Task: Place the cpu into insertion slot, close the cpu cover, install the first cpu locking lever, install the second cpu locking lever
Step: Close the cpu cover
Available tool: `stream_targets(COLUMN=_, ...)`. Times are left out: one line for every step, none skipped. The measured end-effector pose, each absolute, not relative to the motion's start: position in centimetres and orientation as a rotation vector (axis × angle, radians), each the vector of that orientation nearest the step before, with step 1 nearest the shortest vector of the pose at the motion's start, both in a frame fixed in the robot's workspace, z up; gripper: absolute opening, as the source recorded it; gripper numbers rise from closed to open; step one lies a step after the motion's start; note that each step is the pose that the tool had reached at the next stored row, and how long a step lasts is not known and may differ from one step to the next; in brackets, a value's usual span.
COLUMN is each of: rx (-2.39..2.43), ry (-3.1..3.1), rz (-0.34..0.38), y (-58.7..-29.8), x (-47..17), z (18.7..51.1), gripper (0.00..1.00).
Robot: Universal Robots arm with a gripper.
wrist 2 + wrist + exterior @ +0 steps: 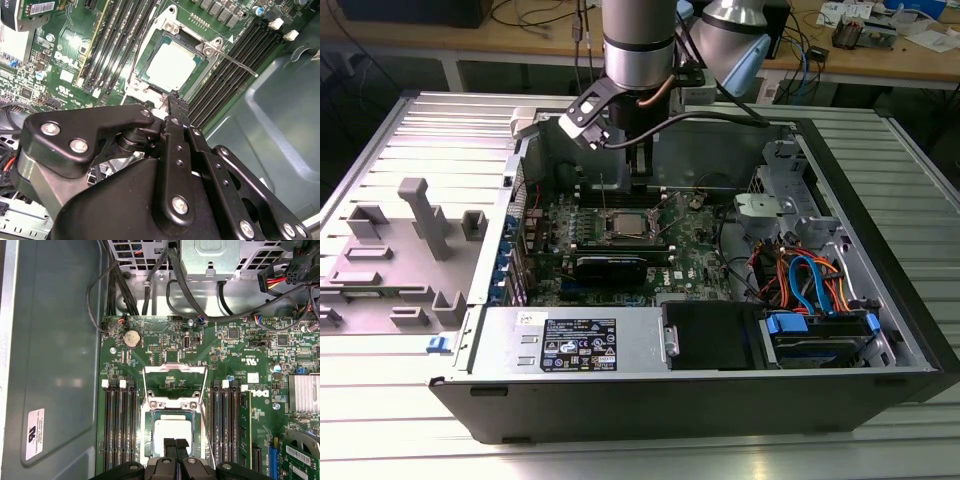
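arm (638, 45): silver-grey tube, pale-blue joint cap | gripper (175, 104): matte black links, silver screws | cable (720, 116): black

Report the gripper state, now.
Gripper: shut, nothing between its fingers, tips at the cpu lying in the socket.

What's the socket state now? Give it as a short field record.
chip: seated in the socket, top uncovered
cover: swung open, standing off the chip
lever: thin rod jutting from the socket corner, not clamped
gripper: shut, empty, hovering by the chip's edge
case: lying open
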State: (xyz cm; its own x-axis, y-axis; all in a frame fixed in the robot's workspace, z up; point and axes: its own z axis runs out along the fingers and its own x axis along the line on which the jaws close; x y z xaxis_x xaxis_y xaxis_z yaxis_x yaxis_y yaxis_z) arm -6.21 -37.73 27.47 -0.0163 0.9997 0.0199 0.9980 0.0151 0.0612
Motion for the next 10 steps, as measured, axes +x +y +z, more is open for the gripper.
stream_targets(rx=2.183, ry=2.217, rz=0.090, y=-37.73, x=-6.19, z=27.47, gripper=0.11)
stream_targets(rx=2.183, ry=2.217, rz=0.090, y=-37.73, x=-6.11, z=27.47, gripper=0.11)
stream_targets(rx=2.183, ry=2.217, rz=0.090, y=-37.73, x=-6.05, z=27.47, gripper=0.11)
stream_targets(rx=2.183, ry=2.217, rz=0.090, y=-37.74, x=-6.00, z=27.47, gripper=0.11)
stream_targets(rx=2.183, ry=2.217, rz=0.090, y=-37.73, x=-5.97, z=27.47, gripper=0.11)
stream_targets(rx=2.183, ry=2.217, rz=0.090, y=-37.74, x=-5.95, z=27.47, gripper=0.11)
stream_targets(rx=2.183, ry=2.217, rz=0.090, y=-37.74, x=-5.92, z=27.47, gripper=0.11)
stream_targets(rx=2.183, ry=2.217, rz=0.090, y=-37.73, x=-5.88, z=27.47, gripper=0.11)
stream_targets(rx=2.183, ry=2.217, rz=0.090, y=-37.73, x=-5.88, z=27.47, gripper=0.11)
stream_targets(rx=2.183, ry=2.217, rz=0.090, y=-37.73, x=-5.88, z=27.47, gripper=0.11)
